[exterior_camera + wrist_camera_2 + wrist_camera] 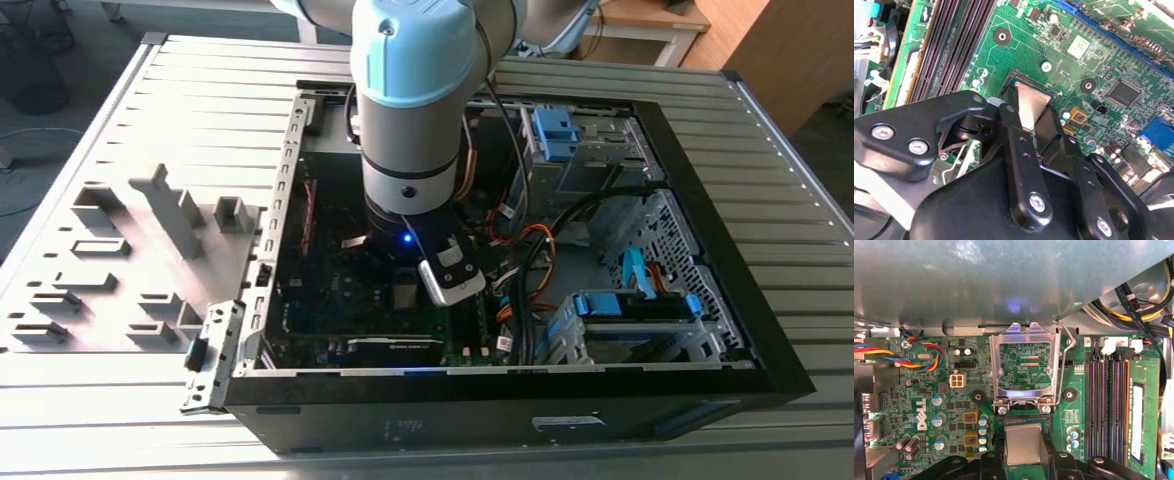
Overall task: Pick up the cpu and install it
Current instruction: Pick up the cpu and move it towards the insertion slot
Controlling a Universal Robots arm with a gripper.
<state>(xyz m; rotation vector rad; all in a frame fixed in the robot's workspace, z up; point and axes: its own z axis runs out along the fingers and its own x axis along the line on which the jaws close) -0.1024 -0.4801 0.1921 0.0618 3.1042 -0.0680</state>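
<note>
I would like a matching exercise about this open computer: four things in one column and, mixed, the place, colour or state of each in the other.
1 small square silver-grey cpu
2 shiny metal socket frame
3 long black memory slots
4 twisted wire bundle

A swung up, open
B red, blue and orange
C held in the black pincer
D side by side, parallel

Pairs: 1-C, 2-A, 3-D, 4-B

Open computer case (467, 400) on a slatted metal table (200, 80).

A green motherboard (1074, 417) lies inside, with a hinged metal frame (998, 365) standing raised, long memory slots (1109, 405) just beside it, a small white connector (956, 379) on its other side, and coloured wires (884, 352) curling near the board's edge. Blue drive latches (554, 135) sit inside the case; a grey slotted fixture (120, 270) rests on the table at the exterior view's left.
</note>
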